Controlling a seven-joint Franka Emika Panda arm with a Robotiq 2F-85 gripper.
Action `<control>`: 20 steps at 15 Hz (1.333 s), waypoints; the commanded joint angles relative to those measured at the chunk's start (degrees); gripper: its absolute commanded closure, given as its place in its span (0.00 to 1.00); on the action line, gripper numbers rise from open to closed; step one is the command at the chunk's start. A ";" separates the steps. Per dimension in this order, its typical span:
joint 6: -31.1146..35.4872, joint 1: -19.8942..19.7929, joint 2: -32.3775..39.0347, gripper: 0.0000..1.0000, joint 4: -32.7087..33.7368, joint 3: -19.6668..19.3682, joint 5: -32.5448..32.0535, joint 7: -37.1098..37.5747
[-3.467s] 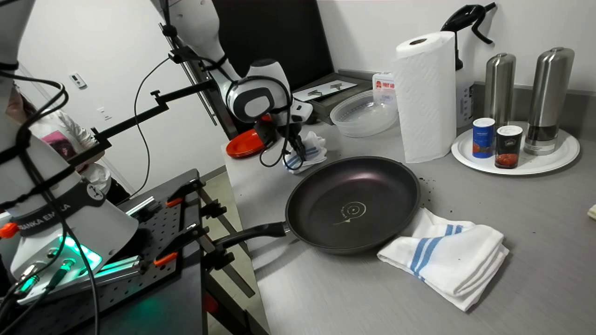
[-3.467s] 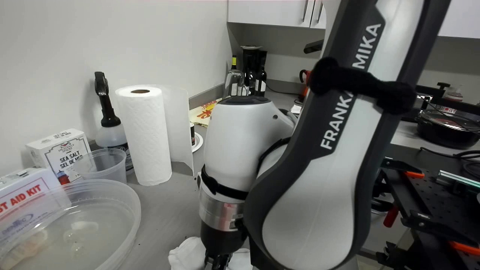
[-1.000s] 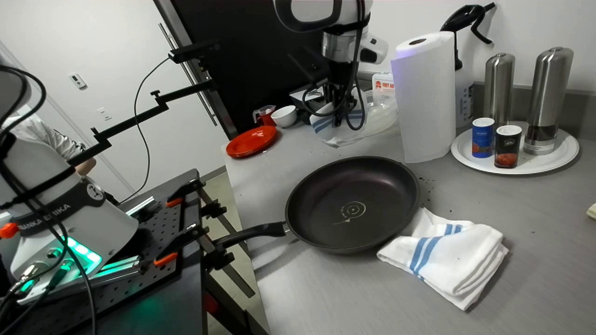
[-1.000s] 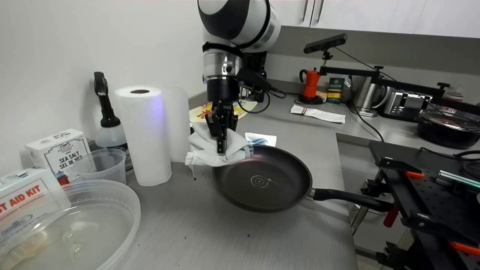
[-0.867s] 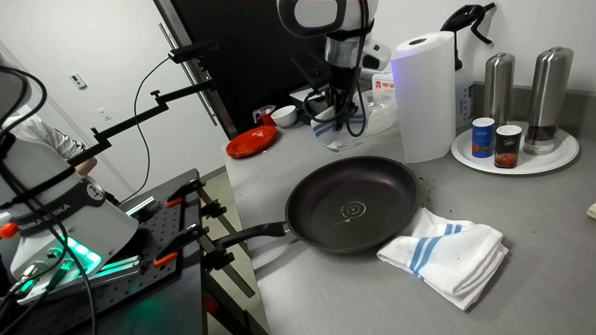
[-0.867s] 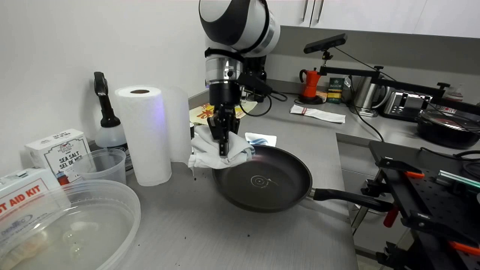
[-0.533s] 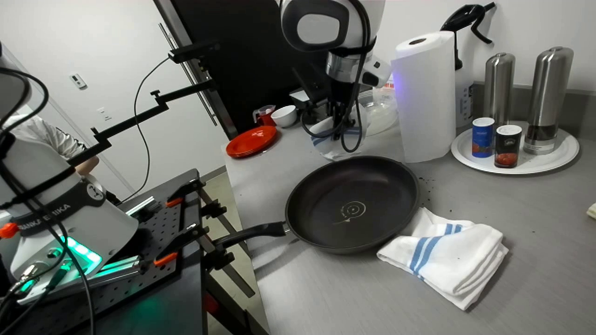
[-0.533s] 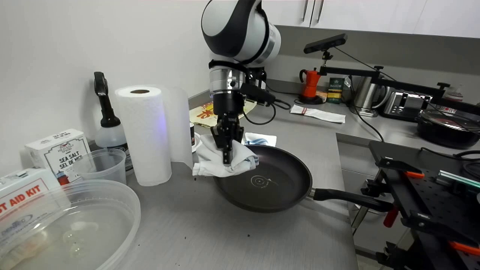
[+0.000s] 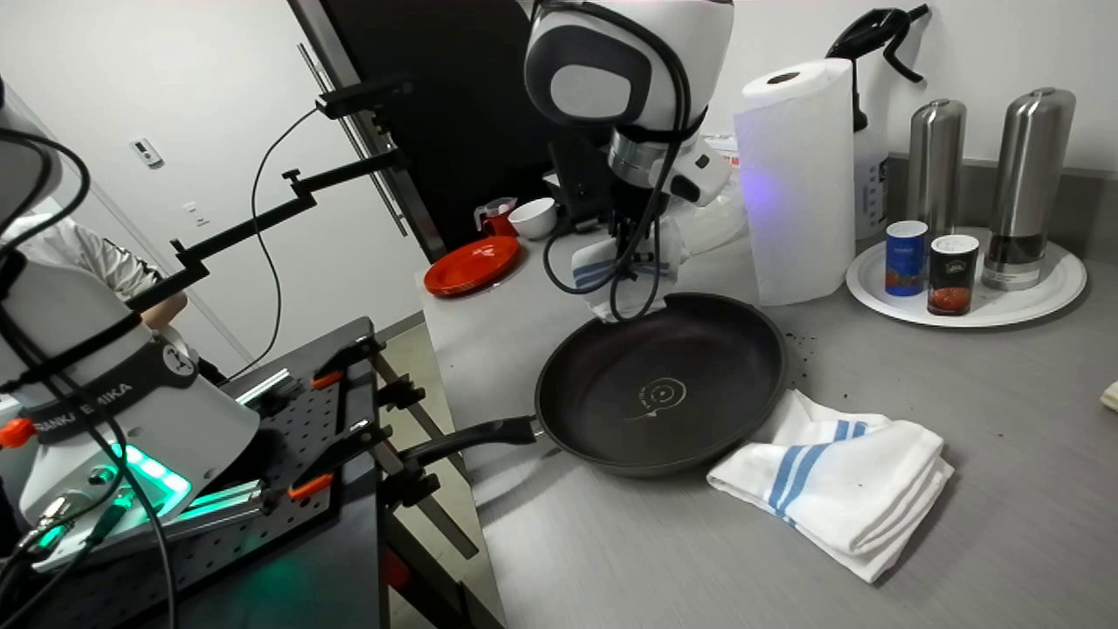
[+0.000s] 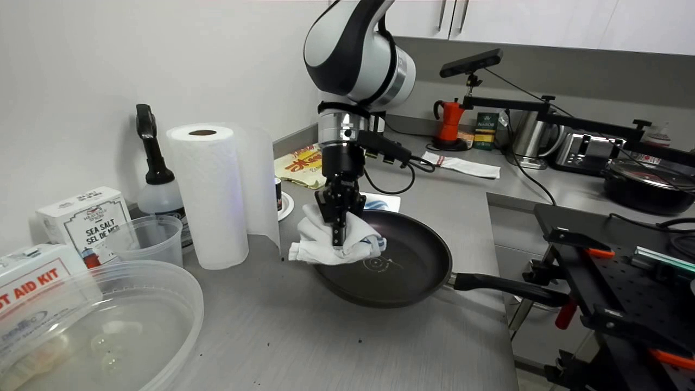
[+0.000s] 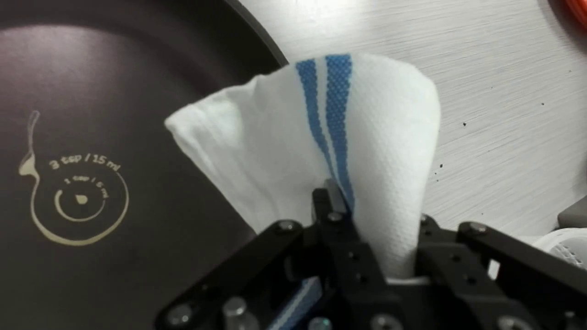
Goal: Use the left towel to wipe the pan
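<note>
A white towel with blue stripes hangs bunched in my gripper; it also shows in the wrist view. The fingers are closed around a fold of it, with one finger partly hidden behind the cloth. The dark pan sits on the counter with its handle toward the robot base. The held towel overlaps the pan's rim in all views; I cannot tell whether it touches. A second folded striped towel lies on the counter against the pan's other side.
A paper towel roll stands near the arm, beside a spray bottle. A white plate holds shakers and grinders. Red plates, a white bowl and a clear plastic tub are also on the counter.
The gripper has lifted the towel off the counter since the oldest frames. Over the last second it has come lower and nearer the pan. The pan and second towel have not moved.
</note>
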 commanded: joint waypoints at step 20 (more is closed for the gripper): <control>13.32 -3.10 1.50 0.95 -7.81 1.78 5.79 -5.34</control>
